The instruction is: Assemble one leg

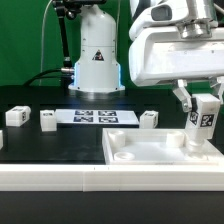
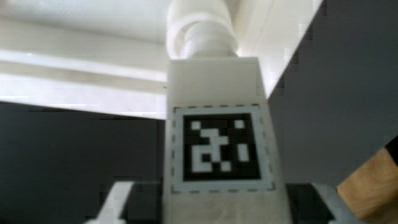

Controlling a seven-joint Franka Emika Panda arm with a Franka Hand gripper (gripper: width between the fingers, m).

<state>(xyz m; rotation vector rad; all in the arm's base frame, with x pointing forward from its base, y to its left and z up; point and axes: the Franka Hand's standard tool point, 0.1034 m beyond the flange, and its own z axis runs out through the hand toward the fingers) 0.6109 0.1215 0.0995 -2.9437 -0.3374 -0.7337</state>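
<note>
leg [image 1: 205, 122] upright, clamped between the fingers [image 1: 186, 101], over the corner of the tabletop [image 1: 140, 152] at the exterior view's right; its lower end is at or just above the tabletop surface; cannot tell whether it touches, or whether it sits in a socket; wrist view shows the tagged face close up, with the round peg [image 2: 205, 35] at the leg's far end pointing toward the tabletop; the socket itself is hidden in both views.

risks, as judged from here:
- peg off-centre or tilted to the socket; pressing down would then jam it or start it crooked; nothing shows the alignment, so this is the main worry
- tabletop seems to lie loose on the worktop [image 1: 50, 148]; a sideways push from a jammed peg could slide it, and the nearest loose leg [image 1: 148, 118] lies just beside its far edge, so it could be knocked
- smooth block, flat pads; turning against resistance could let the leg slip or twist in the grasp
- letting go before the peg bites; the leg would likely topple
- marker board [image 1: 95, 117] is well apart; no concern there
</note>
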